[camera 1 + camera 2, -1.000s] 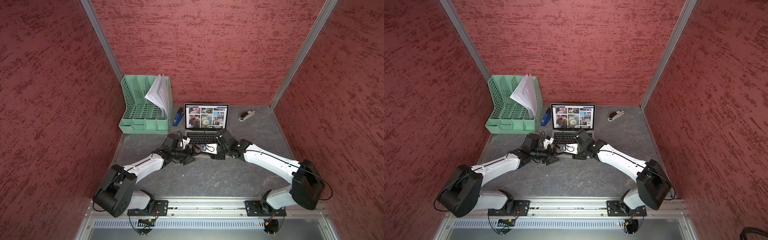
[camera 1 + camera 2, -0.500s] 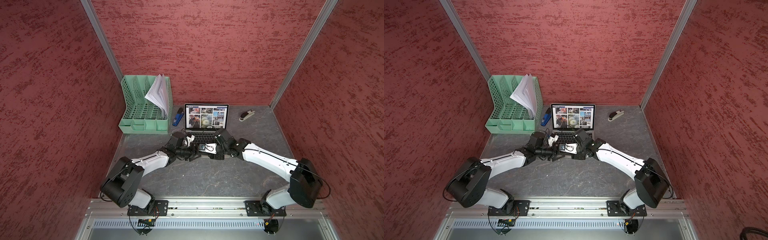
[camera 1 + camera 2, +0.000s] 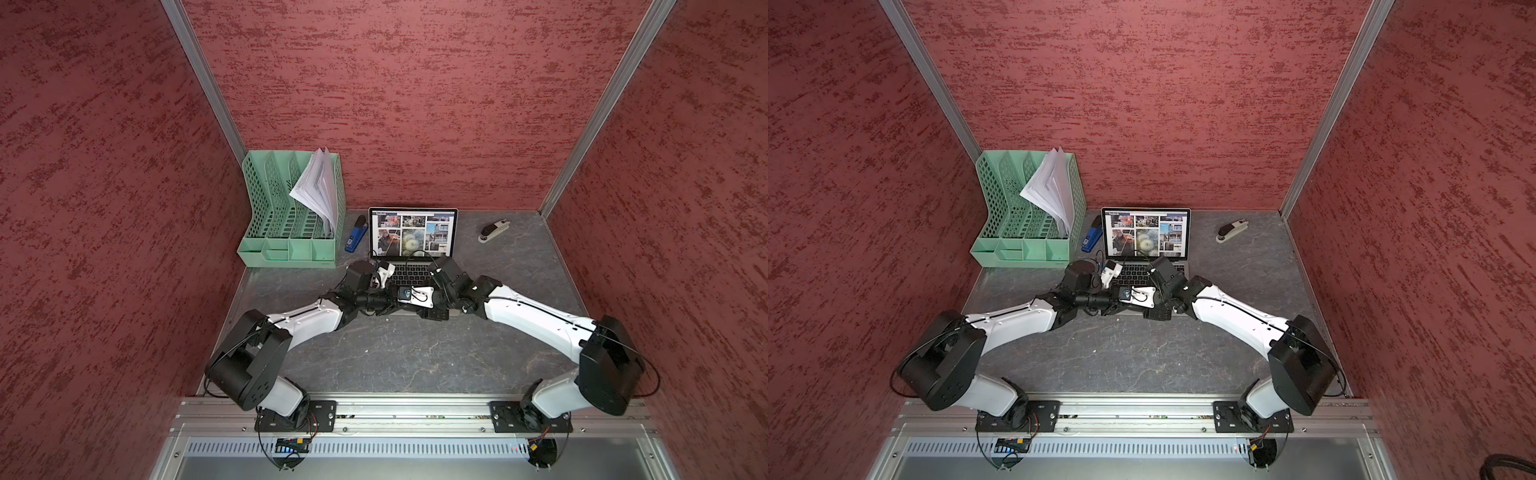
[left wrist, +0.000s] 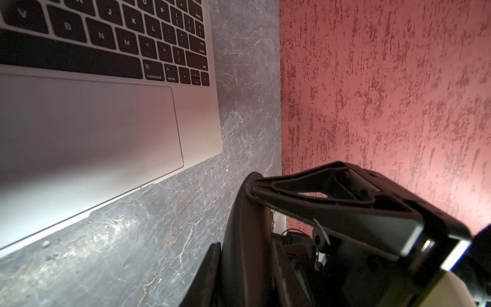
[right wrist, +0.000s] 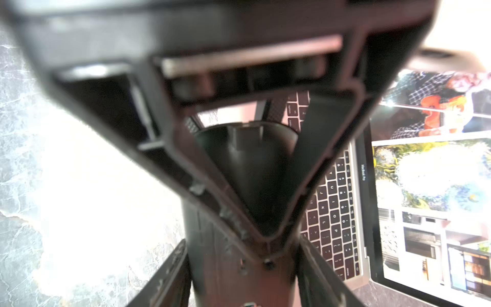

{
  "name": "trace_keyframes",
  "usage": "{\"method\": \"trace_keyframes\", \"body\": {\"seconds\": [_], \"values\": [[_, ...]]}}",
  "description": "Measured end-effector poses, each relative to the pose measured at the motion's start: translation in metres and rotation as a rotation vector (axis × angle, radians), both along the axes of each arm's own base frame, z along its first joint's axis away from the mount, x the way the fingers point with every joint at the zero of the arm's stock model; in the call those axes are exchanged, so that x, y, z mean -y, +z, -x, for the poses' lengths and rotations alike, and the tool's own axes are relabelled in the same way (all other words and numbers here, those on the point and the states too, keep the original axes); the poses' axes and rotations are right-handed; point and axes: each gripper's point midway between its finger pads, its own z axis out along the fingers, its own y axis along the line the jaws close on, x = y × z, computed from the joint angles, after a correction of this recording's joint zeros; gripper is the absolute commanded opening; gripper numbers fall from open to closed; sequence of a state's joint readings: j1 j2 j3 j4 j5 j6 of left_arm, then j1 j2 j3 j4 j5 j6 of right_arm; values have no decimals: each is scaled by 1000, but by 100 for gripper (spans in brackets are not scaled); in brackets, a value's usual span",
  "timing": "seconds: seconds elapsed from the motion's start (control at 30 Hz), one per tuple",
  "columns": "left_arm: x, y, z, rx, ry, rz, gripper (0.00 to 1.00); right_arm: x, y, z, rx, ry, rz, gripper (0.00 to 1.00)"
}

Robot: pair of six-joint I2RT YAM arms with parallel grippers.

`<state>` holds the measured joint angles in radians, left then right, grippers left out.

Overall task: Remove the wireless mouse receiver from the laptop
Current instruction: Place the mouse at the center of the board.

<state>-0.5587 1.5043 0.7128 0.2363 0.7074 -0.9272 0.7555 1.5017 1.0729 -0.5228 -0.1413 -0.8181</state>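
Observation:
The laptop (image 3: 411, 241) stands open at the back of the table, screen lit, and in the left wrist view its trackpad (image 4: 93, 127) lies nearby. Both grippers meet tip to tip just off its front edge. My right gripper (image 3: 409, 309) (image 5: 243, 276) holds a smooth black body, apparently the mouse (image 5: 255, 180), by its sides. My left gripper (image 3: 401, 306) (image 4: 247, 265) is shut across the same body (image 4: 247, 226), turned a quarter turn to the right one. The wireless mouse receiver shows in no view.
A green file rack (image 3: 291, 224) with papers stands at the back left, with a blue stapler (image 3: 356, 239) beside the laptop. A white and black stapler (image 3: 493, 230) lies at the back right. Red walls close in three sides. The arms' mounting rail (image 3: 415, 409) runs along the front.
My left arm swung in toward the right gripper and its jaws closed. The right arm and its grip stayed where they were.

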Motion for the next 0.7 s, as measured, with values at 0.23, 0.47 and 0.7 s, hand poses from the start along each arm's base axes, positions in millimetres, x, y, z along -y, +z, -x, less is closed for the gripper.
{"method": "trace_keyframes", "body": {"seconds": [0.23, 0.47, 0.7], "values": [[1, -1, 1, -3, -3, -1, 7, 0, -1, 0, -2, 0, 2, 45], [1, -2, 1, -36, 5, -1, 0, 0, -1, -1, 1, -5, 2, 89], [-2, -5, -1, -128, 36, 1, 0, 0, 14, -3, 49, -14, -29, 97]]}}
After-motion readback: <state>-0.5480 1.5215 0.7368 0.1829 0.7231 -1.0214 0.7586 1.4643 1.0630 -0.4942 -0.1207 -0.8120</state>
